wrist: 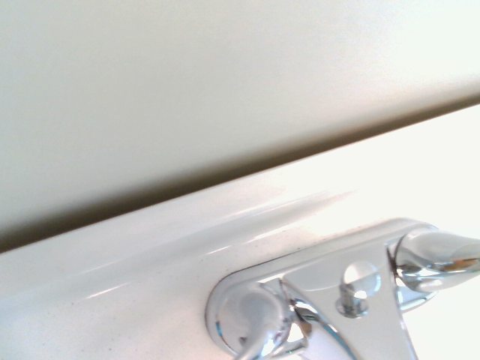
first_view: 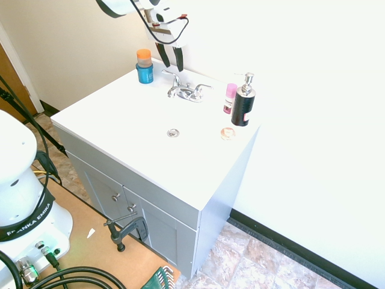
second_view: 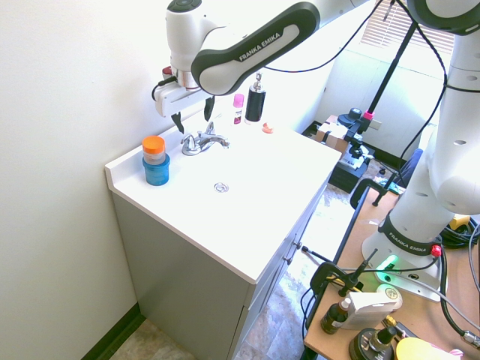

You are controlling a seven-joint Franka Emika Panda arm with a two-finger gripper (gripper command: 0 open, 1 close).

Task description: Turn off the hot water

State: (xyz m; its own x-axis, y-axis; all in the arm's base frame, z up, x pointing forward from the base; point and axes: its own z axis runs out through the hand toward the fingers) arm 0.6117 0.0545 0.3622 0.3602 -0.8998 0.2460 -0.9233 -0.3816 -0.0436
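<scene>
A white Franka arm's gripper [first_view: 171, 58] hangs above the back of a white vanity top [first_view: 120, 114], its two dark fingers [first_view: 178, 58] parted with a narrow gap and nothing between them. Just below it stands a chrome two-handled faucet [first_view: 187, 91], mounted against the wall. The hot-water lever [first_view: 172, 75], the left-hand handle, sits directly under the fingertips but apart from them; the matching right-hand lever [first_view: 201, 88] points toward the soap bottles. No water shows at the short spout [first_view: 182, 93].

In the second exterior view the gripper [second_view: 192, 114] hovers over the same faucet [second_view: 201, 141] from the opposite side, fingers spread and empty. The wrist view looks down on the faucet's chrome base plate [wrist: 315, 300] and the ledge at the wall.

A blue jar with an orange lid [first_view: 144, 65] stands to the faucet's left. To its right stand a small pink bottle [first_view: 230, 98] and a black pump dispenser [first_view: 243, 102], just beside each other, with a small orange-pink object [first_view: 227, 133] in front. The basin drain [first_view: 173, 132] lies forward of the faucet.
</scene>
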